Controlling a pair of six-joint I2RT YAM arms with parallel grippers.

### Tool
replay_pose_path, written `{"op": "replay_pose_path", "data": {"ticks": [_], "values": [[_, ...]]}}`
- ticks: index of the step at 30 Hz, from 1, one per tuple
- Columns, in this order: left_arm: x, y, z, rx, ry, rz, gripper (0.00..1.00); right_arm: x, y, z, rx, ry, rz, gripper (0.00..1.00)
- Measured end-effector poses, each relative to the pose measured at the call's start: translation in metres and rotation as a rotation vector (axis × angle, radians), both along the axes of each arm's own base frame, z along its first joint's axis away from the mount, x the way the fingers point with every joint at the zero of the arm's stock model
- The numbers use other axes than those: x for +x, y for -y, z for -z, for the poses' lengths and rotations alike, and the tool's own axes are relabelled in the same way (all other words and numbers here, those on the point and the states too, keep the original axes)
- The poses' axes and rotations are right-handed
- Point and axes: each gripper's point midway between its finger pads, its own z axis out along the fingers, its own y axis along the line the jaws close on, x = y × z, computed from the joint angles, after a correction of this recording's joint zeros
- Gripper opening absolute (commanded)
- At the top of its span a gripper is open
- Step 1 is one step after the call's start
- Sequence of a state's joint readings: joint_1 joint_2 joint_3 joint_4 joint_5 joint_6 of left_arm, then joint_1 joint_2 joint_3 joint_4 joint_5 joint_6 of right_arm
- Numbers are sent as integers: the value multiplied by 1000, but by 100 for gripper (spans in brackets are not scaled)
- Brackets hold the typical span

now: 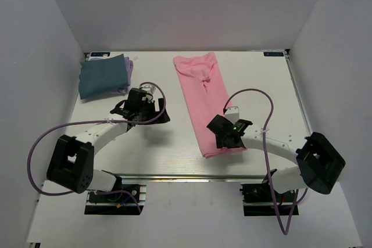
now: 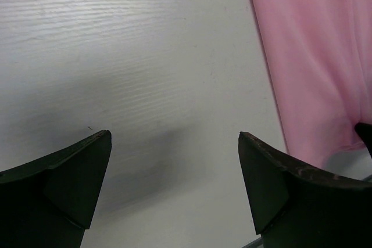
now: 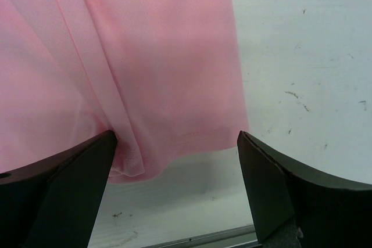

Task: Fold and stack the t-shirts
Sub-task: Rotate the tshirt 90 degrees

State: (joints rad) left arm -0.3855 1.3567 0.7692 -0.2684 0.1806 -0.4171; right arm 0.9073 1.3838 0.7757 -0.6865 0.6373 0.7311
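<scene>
The light pink t-shirt (image 1: 203, 100) lies folded into a long narrow strip down the middle of the table, collar end at the back. It also shows in the left wrist view (image 2: 317, 56) and the right wrist view (image 3: 139, 56). The dark teal-blue t-shirt (image 1: 102, 76) lies folded at the back left on top of the pale lavender t-shirt (image 1: 129, 68), whose edge peeks out. My left gripper (image 1: 152, 114) is open and empty over bare table left of the pink strip. My right gripper (image 1: 222, 137) is open just above the strip's near end.
The white table (image 1: 261, 97) has a metal rail along its near edge (image 1: 192, 176). White walls stand on three sides. Purple cables loop from both arms.
</scene>
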Motion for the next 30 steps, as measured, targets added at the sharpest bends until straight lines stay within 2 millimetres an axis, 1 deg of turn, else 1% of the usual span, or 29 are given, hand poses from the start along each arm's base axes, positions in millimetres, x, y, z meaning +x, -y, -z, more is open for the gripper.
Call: {"op": "replay_pose_path", "data": {"ticks": [4,6,8,10,12,13,16,18,20,23,25,27,30], "values": [[-9,21,20,-9,-66,83,100,5,2,2,77,10,9,90],[-17,43,31,0,-106,152,100,7,5,5,120,13,24,90],[-25,71,35,9,-119,232,100,6,8,12,153,9,34,90],[-37,100,38,20,-124,319,100,3,12,20,182,-11,38,90],[-53,124,39,37,-126,395,100,2,12,27,207,-29,41,90],[-61,133,41,52,-125,423,100,4,10,27,222,-28,38,90],[-87,150,47,104,-141,492,100,9,1,30,260,-33,16,90],[-98,155,51,139,-147,508,100,13,-3,31,268,-29,-4,90],[-103,156,52,165,-150,499,100,15,-6,31,272,-27,-30,90],[-105,151,54,209,-153,460,100,16,-10,31,281,-31,-63,90],[-106,142,55,245,-159,427,100,16,-15,31,299,-33,-90,89],[-108,130,54,274,-165,389,100,18,-27,29,345,-30,-124,89],[-112,111,43,300,-156,328,100,19,-57,24,441,-33,-194,89]]}}
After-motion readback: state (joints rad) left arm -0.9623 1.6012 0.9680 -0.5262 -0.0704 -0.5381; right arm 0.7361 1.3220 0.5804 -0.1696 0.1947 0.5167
